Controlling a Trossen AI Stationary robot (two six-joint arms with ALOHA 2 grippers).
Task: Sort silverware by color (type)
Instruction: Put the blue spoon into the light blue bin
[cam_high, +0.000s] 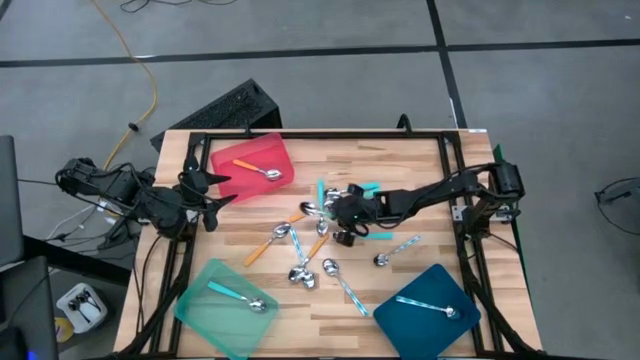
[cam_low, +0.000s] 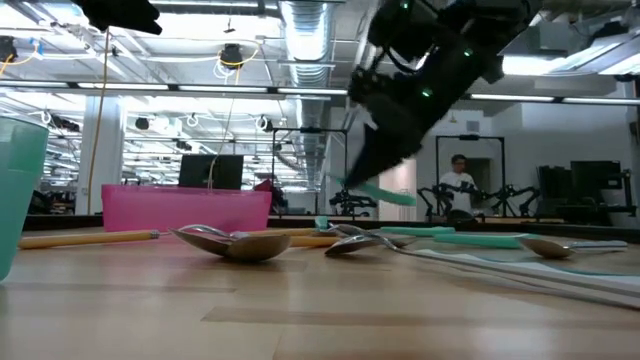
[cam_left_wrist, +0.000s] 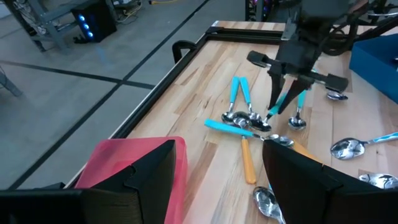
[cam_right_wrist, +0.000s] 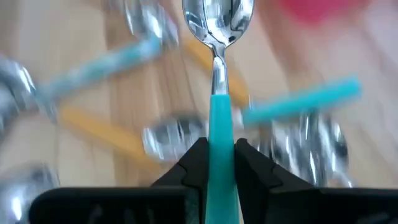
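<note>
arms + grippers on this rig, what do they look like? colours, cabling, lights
Both arms are black, jointed, slim links. The left arm trails a bundle of loose black cables off the table edge. The right arm has a boxier black base and small green lights on its body in the low view. The right gripper has two black, wedge-tipped fingers; the left gripper looks alike.

Held spoon (cam_right_wrist: 219, 118): turquoise handle, shiny silver bowl
Right gripper (cam_right_wrist: 219, 163): black
Loose spoons (cam_high: 300, 262): orange, turquoise or pale blue patterned handles, silver bowls
Far tray (cam_high: 240, 158): red
Near left tray (cam_high: 205, 320): mint green
Near right tray (cam_high: 420, 325): dark blue
Table (cam_high: 400, 170): pale striped wood
</note>
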